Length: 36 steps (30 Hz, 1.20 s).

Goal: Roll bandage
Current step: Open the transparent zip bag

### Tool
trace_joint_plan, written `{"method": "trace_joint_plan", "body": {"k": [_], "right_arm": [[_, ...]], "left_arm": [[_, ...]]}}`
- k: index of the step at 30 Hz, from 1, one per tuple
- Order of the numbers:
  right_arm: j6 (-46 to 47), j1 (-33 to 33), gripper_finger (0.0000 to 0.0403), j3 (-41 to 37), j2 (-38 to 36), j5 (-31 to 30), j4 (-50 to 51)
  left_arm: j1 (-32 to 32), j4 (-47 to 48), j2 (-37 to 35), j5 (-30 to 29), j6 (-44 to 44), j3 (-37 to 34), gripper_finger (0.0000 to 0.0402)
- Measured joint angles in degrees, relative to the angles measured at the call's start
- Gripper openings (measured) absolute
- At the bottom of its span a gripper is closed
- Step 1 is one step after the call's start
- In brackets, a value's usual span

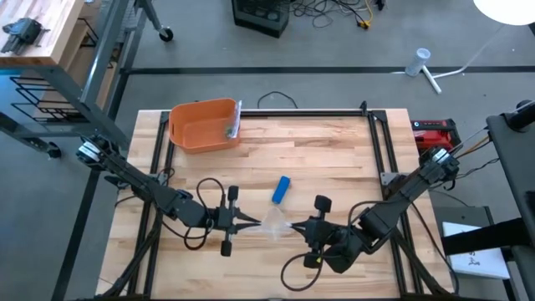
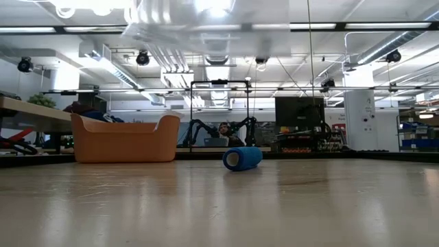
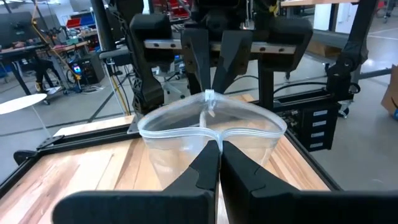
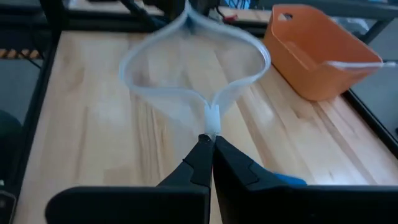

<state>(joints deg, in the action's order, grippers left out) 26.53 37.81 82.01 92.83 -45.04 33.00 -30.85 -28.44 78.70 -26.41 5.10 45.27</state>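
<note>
High view puts a clear, soft plastic zip bag (image 1: 274, 222) in the air above the pale wooden counter (image 1: 334, 159), stretched between both arms. The left claw (image 1: 251, 221) is pinched shut on one corner of the bag's mouth, and the right claw (image 1: 294, 224) is pinched shut on the opposite corner, so the mouth gapes into a wide loop. That film looks light, limp and slippery; I judge only the thicker zip rim gives a sure hold, which is where both claws have it.

Just beyond the bag lies the blue cylindrical roll of bandage (image 1: 282, 190), on its side, touching neither claw. It looks light and soft yet firm enough to squeeze; lying down it may roll, so a grip across its round middle seems safest.

Farthest from the bag sits an orange plastic bin (image 1: 203, 125).
</note>
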Motion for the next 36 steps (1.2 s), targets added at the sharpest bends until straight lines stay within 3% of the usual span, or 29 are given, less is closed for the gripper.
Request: {"method": "trace_joint_plan", "body": {"k": [5,12,17,28,34,36], "right_arm": [[-1.2,-0.1,0.0002,0.1,0.2,0.4,0.2],[6.6,0.8,0.0002,0.1,-0.8,0.6,10.2],[13.7,0.5,0.0002,0.1,-0.9,0.5,16.8],[14.2,0.5,0.0002,0.1,-0.9,0.5,16.0],[17.3,-0.5,0.0002,0.1,-0.9,0.0,16.0],[17.4,-0.5,0.0002,0.1,-0.9,0.0,16.2]], "left_arm": [[-0.1,0.4,-0.4,0.0,1.0,0.0,0.0000],[-2.0,3.9,-3.2,-0.2,3.1,0.0,0.0010],[-3.2,5.3,-4.5,-1.9,3.5,0.0,0.0045],[-3.3,5.9,-3.3,-4.6,3.9,0.0,0.0148],[-3.3,7.2,-1.8,-4.7,4.4,0.0,0.0175],[-3.3,9.4,-1.7,-7.6,3.7,0.0,0.0176]]}}
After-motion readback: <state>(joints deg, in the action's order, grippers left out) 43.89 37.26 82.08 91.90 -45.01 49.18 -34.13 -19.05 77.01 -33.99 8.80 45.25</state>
